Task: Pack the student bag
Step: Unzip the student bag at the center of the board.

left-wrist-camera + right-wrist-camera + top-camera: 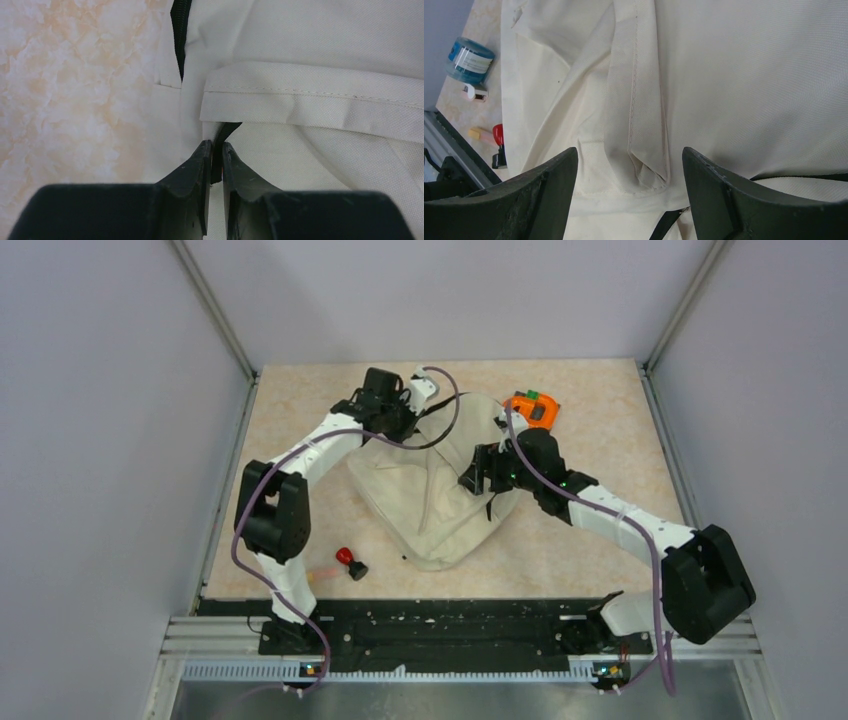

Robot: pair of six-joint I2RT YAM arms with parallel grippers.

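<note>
The student bag (440, 505), a cream fabric backpack, lies flat mid-table. My left gripper (404, 428) is at its far left corner. In the left wrist view that gripper (216, 146) is shut on a thin black strap (228, 130) that comes out from under a cream fold of the bag (310, 95). My right gripper (478, 472) hovers over the bag's right side. In the right wrist view it (629, 155) stands open, with a beige strap loop (639, 125) below the gap and nothing between the fingers.
An orange and black object (533, 408) sits just beyond the bag at the back right. A small red and black item (350, 562) lies near the front left. The right wrist view also shows a blue bottle (470, 60) and the black base rail (454, 150).
</note>
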